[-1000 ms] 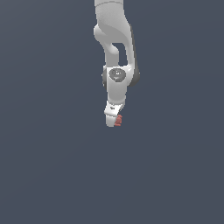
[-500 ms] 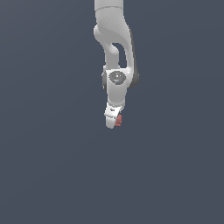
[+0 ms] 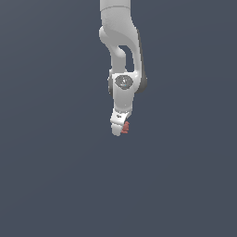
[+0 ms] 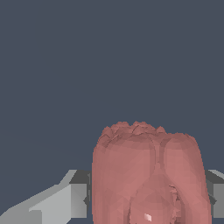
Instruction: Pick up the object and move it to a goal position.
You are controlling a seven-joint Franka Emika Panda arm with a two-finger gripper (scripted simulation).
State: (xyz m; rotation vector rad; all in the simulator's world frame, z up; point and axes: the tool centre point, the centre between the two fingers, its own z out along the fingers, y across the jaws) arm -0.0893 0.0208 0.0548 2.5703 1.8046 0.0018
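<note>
The object point(image 3: 125, 127) is a small dull-red, bumpy lump held at the tip of my white gripper point(image 3: 121, 128), near the middle of the exterior view. In the wrist view the object point(image 4: 148, 175) fills the space between my two grey fingers point(image 4: 65, 199), which press on its sides. The gripper is shut on it. The arm hangs down from the top of the exterior view. The part of the object behind the fingers is hidden there.
A plain dark grey-blue surface point(image 3: 55, 176) fills the scene around the arm. No other objects or edges show in either view.
The gripper has come down slightly to the object. The grasp is new.
</note>
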